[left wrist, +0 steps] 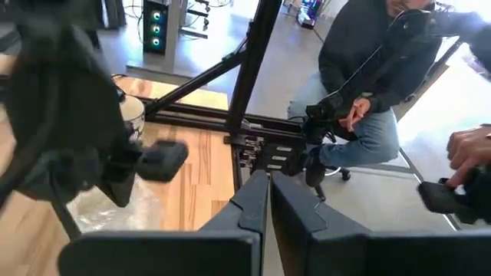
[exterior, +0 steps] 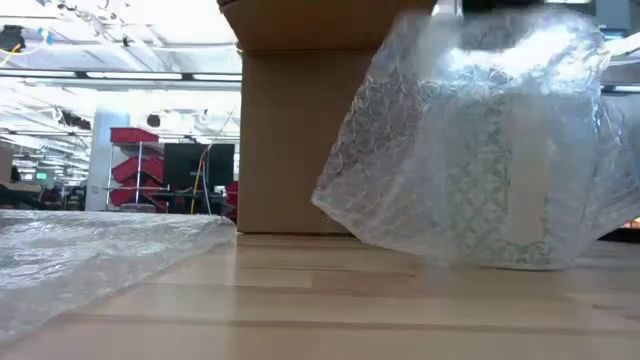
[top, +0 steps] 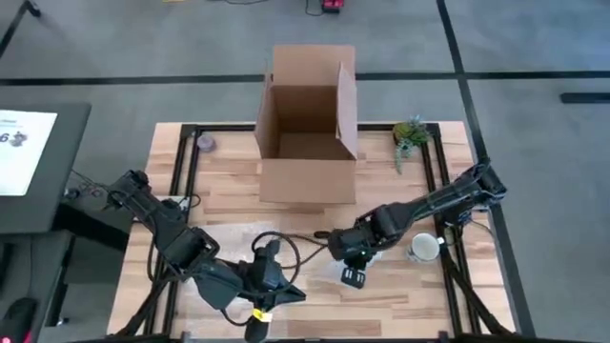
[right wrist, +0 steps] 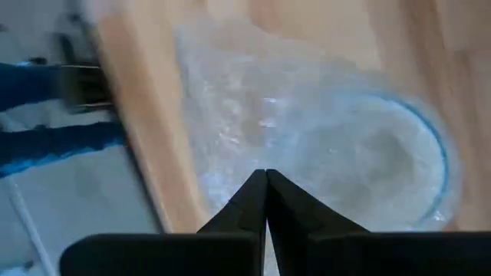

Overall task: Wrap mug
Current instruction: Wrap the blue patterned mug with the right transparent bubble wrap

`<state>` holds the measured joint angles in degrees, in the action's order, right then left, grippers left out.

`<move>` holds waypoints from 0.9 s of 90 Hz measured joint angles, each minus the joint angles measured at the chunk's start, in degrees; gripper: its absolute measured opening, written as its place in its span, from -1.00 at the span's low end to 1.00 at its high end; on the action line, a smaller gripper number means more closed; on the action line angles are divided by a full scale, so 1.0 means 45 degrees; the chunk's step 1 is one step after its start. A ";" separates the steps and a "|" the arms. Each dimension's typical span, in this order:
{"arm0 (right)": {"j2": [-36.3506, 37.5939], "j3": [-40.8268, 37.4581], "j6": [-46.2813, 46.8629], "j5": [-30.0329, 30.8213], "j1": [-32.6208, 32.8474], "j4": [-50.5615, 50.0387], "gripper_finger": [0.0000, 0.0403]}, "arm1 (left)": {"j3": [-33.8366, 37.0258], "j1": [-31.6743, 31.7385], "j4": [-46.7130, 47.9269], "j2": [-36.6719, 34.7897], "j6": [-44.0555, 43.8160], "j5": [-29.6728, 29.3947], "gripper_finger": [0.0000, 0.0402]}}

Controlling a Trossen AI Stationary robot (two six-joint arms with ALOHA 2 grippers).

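I am pulling the bubble wrap over the mug.

My right gripper (top: 355, 255) is closest to the job. Its two fingers (right wrist: 266, 201) are pressed tight together, and I think they pinch an edge of the bubble wrap (exterior: 470, 140), though I cannot see the pinch clearly. The mug (top: 425, 248) sits right under that gripper, and in the low view the wrap is draped over it like a tent. My left gripper (top: 269, 276) waits farther off, above the flat part of the wrap (top: 233, 240), with its fingers (left wrist: 265, 205) closed on nothing. Beyond both grippers stands the open cardboard box (top: 307, 124). Next I think I must tuck the loose wrap around the mug, gently, so it does not tip.
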<state>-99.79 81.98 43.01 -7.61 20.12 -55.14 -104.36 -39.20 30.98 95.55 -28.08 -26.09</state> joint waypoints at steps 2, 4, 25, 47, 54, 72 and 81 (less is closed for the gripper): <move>0.0000 -0.0255 0.0090 0.0030 -0.0033 0.0122 -1.00 | 0.0000 0.0000 0.0000 0.0000 0.0000 0.0000 -1.00; 0.0000 -0.0506 0.0153 0.0052 -0.0077 0.0223 -1.00 | 0.0000 0.0000 0.0000 0.0000 0.0000 0.0000 -1.00; 0.0015 -0.2816 0.1111 0.0245 -0.0375 0.2441 -1.00 | 0.0000 0.0000 0.0036 0.0000 0.0000 0.0000 -1.00; 0.0092 -0.3752 0.1829 0.1096 -0.0444 0.3221 -1.00 | 0.0392 0.0120 0.0626 0.0015 -0.0109 -0.0049 -1.00; 0.0225 -0.3497 0.1362 0.1196 -0.0471 0.3037 -1.00 | 0.1008 0.0244 0.0624 0.0015 -0.0155 -0.0050 -1.00; 0.0219 -0.2988 -0.0107 0.1272 -0.0486 0.3613 -1.00 | 0.3333 0.0665 0.0635 0.0029 -0.1097 -0.0034 -1.00; 0.0141 -0.2988 -0.0625 0.1146 -0.0476 0.4332 -1.00 | 0.4094 0.0647 0.0693 0.0063 -0.2112 0.0022 -1.00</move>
<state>-99.15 68.53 40.20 -2.46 17.98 -35.65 -85.93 -36.29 34.10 95.83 -37.58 -25.99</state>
